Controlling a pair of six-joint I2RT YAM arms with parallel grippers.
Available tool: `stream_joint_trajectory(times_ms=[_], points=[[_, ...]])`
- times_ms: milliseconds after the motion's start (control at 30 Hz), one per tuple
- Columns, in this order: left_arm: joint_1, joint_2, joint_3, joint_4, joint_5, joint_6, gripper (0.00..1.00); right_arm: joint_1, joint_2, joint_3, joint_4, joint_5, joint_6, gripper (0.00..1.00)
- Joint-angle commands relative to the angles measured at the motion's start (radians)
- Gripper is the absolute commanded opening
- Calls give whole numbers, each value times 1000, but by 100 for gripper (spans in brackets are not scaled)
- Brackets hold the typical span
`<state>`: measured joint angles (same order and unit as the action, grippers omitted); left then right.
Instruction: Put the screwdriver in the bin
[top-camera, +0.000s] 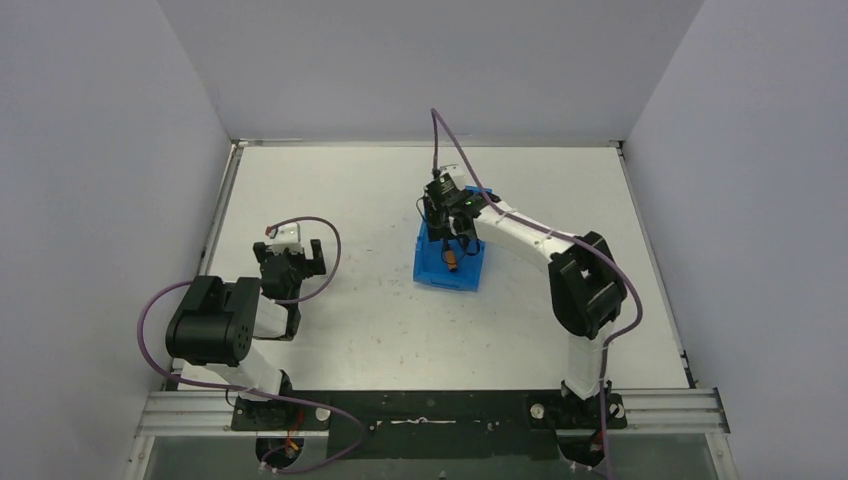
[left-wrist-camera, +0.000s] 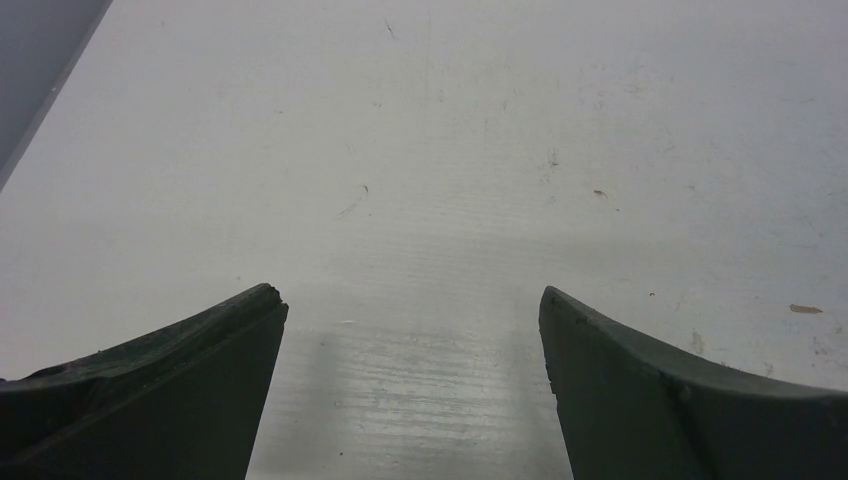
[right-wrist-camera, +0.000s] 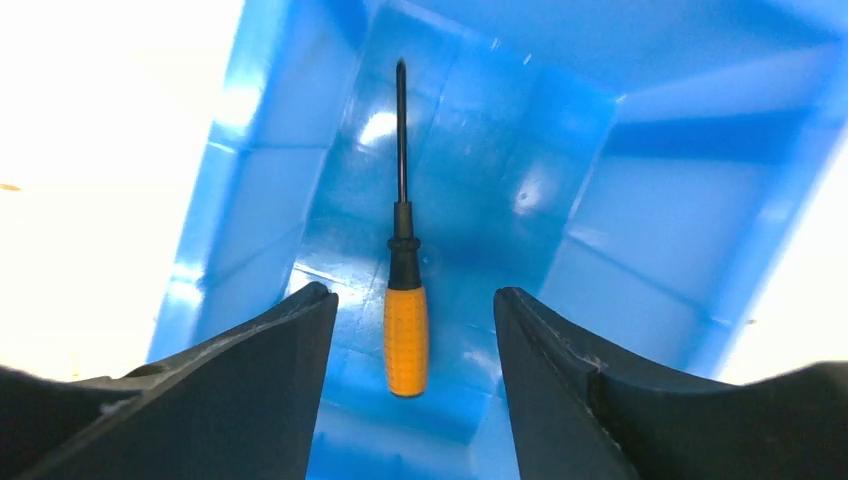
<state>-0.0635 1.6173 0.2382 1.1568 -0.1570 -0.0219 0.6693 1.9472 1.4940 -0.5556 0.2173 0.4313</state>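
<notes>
The blue bin (top-camera: 432, 266) stands at the middle of the table. The screwdriver (top-camera: 452, 262), with an orange handle and a thin black shaft, lies on its floor. In the right wrist view the screwdriver (right-wrist-camera: 406, 340) lies lengthwise in the bin (right-wrist-camera: 260, 200), shaft pointing away. My right gripper (right-wrist-camera: 412, 295) is open above it. Its fingers stand apart on either side of the handle and do not touch it. It hangs over the bin in the top view (top-camera: 450, 228). My left gripper (top-camera: 290, 250) is open and empty over bare table at the left (left-wrist-camera: 412, 300).
White walls enclose the table on the left, back and right. The right arm (top-camera: 580, 285) reaches from the near right edge across to the bin. A purple cable (top-camera: 325, 240) loops beside the left gripper.
</notes>
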Motion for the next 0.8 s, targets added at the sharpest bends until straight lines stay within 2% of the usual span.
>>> stream_joint_trajectory(times_ms=[0,100,133,433,600,767], points=[[2,-6,16,55,-3,-7,97,-2,-204,80,-19,116,-27,67],[2,-6,16,53,-3,-7,97,-19,-322,33,26,149,-71,96],[2,-7,17,54,-3,-8,97,-34,-370,-4,62,147,-88,100],[2,-6,16,53,-2,-7,97,-281,-786,-584,535,109,-220,100],[2,-7,16,55,-3,-7,97,-443,-897,-863,743,3,-223,100],[2,-6,16,54,-3,-7,97,-523,-936,-1075,921,-59,-232,100]])
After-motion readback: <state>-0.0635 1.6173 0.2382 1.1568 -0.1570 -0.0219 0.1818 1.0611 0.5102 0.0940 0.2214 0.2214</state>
